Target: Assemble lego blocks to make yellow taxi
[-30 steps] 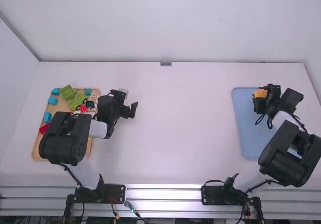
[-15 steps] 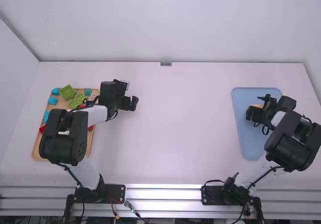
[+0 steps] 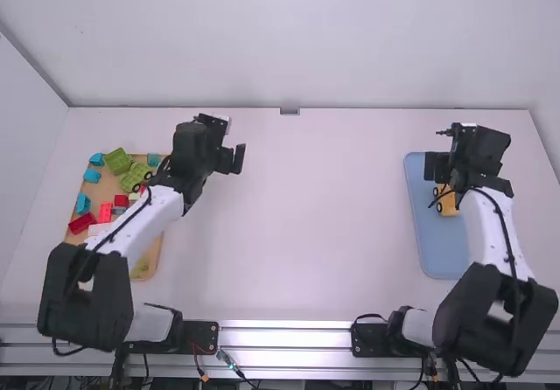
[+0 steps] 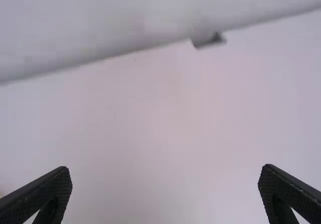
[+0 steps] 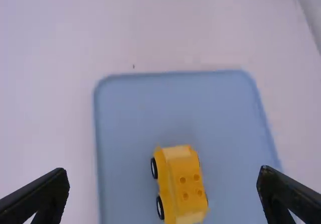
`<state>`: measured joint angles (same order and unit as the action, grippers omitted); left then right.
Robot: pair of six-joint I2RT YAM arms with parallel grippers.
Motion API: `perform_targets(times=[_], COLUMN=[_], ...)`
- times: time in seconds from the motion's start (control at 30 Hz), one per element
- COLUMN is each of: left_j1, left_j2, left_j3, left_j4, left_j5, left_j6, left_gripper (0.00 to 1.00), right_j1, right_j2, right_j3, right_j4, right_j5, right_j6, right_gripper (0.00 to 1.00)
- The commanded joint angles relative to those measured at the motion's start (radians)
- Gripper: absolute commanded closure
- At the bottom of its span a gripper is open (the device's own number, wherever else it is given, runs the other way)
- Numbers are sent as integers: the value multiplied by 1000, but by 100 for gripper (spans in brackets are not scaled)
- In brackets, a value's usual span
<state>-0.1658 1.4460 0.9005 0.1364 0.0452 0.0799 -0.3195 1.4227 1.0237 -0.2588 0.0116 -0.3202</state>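
Now R gripper (image 3: pixel 437 168) has shifted fwd, off yellow taxi (image 5: pixel 183 184); fingers apart.

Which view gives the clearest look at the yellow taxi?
The right wrist view: the taxi shows its roof studs and two wheels there. In the high view it is small, partly covered by the right arm. The left wrist view lacks it.

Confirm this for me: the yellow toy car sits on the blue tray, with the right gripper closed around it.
Not closed around it: in the right wrist view, the right gripper is open, its fingers apart. The yellow toy car does sit on the blue tray.
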Motion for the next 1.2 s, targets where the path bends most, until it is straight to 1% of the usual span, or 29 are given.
perform_targets(times=[0.0,0.1,0.2,0.37,0.5,0.57,0.67,0.77,0.83,1.17], left_j1=[-19,-15,11,71,124,159,166,166,166,166], left_j2=[-82,-151,-177,-237,-290,-324,-376,-422,-449,-692], left_j3=[16,16,-11,-71,-124,-158,-210,-255,-282,-526], left_j4=[-1,2,-25,-85,-136,-136,-136,-136,-136,-136], left_j5=[-65,-61,-45,-45,-45,-45,-45,-45,-45,-45], left_j6=[22,21,-5,-65,-80,-80,-80,-80,-80,-80], left_gripper=[1,1,4,10,15,18,23,28,31,55], right_j1=[49,98,125,185,240,275,319,319,319,319], right_j2=[-82,-153,-179,-240,-294,-330,-383,-430,-457,-703], right_j3=[19,19,-8,-69,-123,-158,-211,-259,-286,-532], right_j4=[-14,-14,12,73,127,162,215,259,259,259], right_j5=[71,74,48,-12,-12,-12,-12,-12,-12,-12], right_j6=[-1,-2,25,86,140,175,228,276,303,320], right_gripper=[1,1,4,10,15,19,24,29,32,56])
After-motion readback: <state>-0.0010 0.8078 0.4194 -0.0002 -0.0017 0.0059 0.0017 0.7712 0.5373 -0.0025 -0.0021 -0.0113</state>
